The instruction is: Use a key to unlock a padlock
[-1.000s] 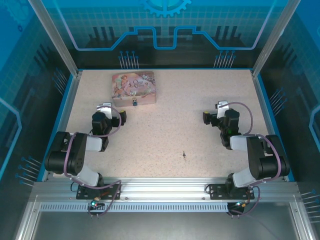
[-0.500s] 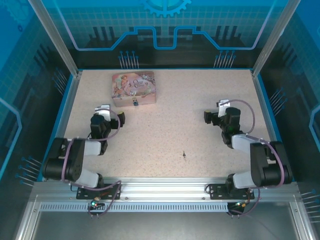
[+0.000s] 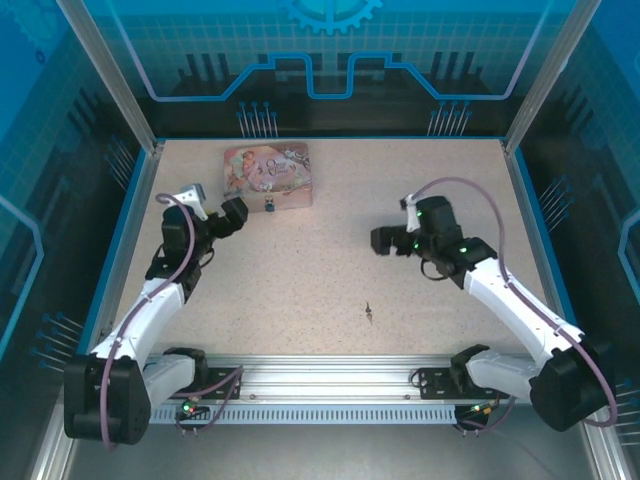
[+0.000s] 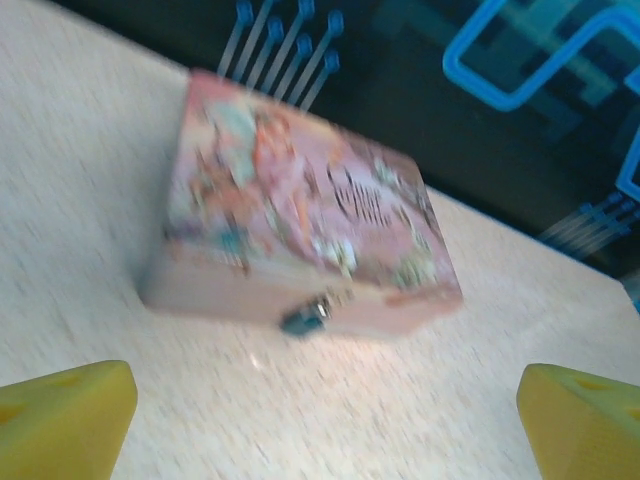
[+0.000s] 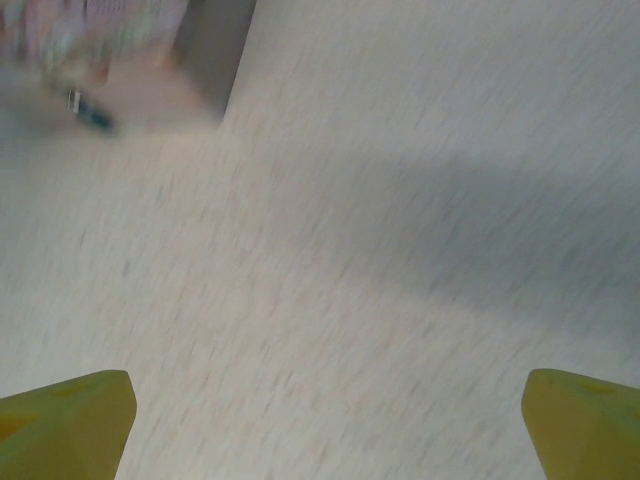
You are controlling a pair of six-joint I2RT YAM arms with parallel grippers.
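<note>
Left claw (image 4: 320,430): wide open, empty, facing your padlock (image 4: 303,318), probably to steady it.
Right claw (image 5: 320,430): wide open, empty, free for the key (image 3: 369,311).

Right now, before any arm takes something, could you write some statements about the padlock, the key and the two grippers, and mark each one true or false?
1. The padlock sits at the front of the pink tin box. True.
2. The right gripper holds the key. False: the key lies on the table, apart from both grippers.
3. The left gripper and the right gripper are both open. True.
4. The key lies against the pink tin box. False: it lies far from the box, nearer to the arms' bases.
</note>
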